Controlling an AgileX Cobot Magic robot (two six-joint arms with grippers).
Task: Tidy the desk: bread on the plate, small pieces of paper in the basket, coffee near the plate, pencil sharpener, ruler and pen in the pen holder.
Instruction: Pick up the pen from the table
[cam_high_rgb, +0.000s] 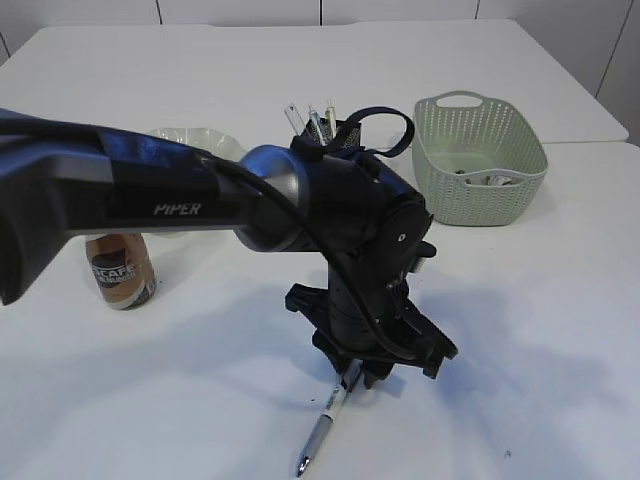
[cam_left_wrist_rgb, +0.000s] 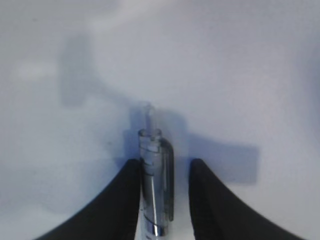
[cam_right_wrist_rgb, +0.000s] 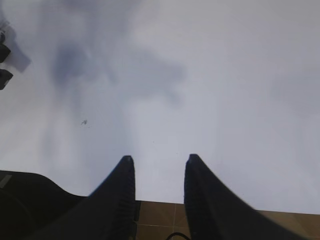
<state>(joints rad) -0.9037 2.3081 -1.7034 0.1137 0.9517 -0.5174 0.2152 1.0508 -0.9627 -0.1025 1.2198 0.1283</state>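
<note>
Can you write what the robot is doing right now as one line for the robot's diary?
left gripper: jaws around clear pen lying on white desk | right gripper: open, empty | black mesh pen holder: not reached yet

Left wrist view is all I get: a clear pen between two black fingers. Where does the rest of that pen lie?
Observer: The pen lies flat on the desk, and its free end sticks out from under the left gripper toward the near edge.
Operator: Where's the pen holder?
Observer: The pen holder stands behind the left arm, farther back, with a few thin items upright in it.
Operator: Is the right gripper busy?
Observer: No, the right gripper is open with nothing between its fingers, near the desk's edge.
</note>
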